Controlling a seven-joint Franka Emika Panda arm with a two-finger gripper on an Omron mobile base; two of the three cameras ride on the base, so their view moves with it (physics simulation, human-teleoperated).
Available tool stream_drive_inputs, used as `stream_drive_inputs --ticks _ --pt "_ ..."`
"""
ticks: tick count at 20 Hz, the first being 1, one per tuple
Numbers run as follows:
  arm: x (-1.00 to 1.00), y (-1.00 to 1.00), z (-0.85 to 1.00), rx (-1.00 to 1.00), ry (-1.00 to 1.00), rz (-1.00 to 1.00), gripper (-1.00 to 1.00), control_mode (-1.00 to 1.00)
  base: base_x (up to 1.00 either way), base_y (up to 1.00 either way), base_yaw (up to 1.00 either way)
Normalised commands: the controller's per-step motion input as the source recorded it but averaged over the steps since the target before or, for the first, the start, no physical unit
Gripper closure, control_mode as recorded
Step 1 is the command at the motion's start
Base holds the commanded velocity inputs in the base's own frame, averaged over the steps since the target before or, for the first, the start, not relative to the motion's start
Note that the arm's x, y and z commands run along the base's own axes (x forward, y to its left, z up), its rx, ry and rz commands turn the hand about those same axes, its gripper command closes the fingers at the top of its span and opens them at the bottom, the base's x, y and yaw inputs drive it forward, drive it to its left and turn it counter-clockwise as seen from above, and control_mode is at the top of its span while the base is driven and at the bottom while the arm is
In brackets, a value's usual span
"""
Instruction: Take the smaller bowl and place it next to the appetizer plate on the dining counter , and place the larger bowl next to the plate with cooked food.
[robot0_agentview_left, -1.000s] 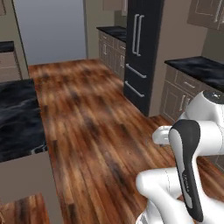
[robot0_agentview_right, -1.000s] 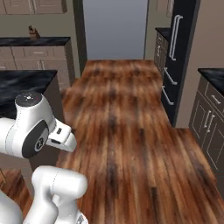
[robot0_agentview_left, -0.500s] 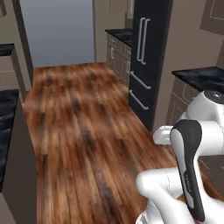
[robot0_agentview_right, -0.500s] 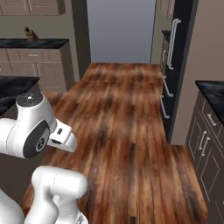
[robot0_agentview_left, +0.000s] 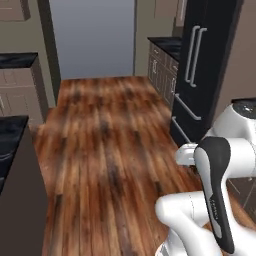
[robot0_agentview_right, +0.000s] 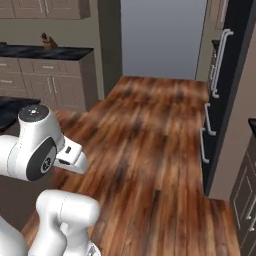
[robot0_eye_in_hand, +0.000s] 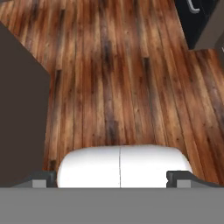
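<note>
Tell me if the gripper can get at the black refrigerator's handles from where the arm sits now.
Probably not yet. The gripper hangs open over bare wood floor, folded close to the robot's own body. The refrigerator stands ahead to the right with nothing between, but its handles look beyond the tucked arm; the arm would have to extend.

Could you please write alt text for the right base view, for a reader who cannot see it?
A white robot arm rises at lower left over a wooden kitchen floor that runs to a pale open doorway. A black fridge stands on the right; on the left, beige cabinets carry a black counter with a small brown object on it.
</note>
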Motion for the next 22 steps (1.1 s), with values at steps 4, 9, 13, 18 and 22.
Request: stream_drive_inputs --ticks 4,9,13,18,22 --pt "0.0 0.0 0.0 0.0 0.0 0.0 -1.0 1.0 1.0 -0.36 0.24" --pt "0.0 0.0 0.0 0.0 0.0 0.0 -1.0 1.0 1.0 -0.3 0.1" --pt "0.0 0.0 0.0 0.0 0.0 0.0 -1.0 1.0 1.0 -0.32 0.04" --pt "0.0 0.0 0.0 0.0 0.0 0.0 -1.0 1.0 1.0 -0.28 0.0" --pt "0.0 0.0 0.0 0.0 0.0 0.0 -1.0 1.0 1.0 -0.17 -0.01"
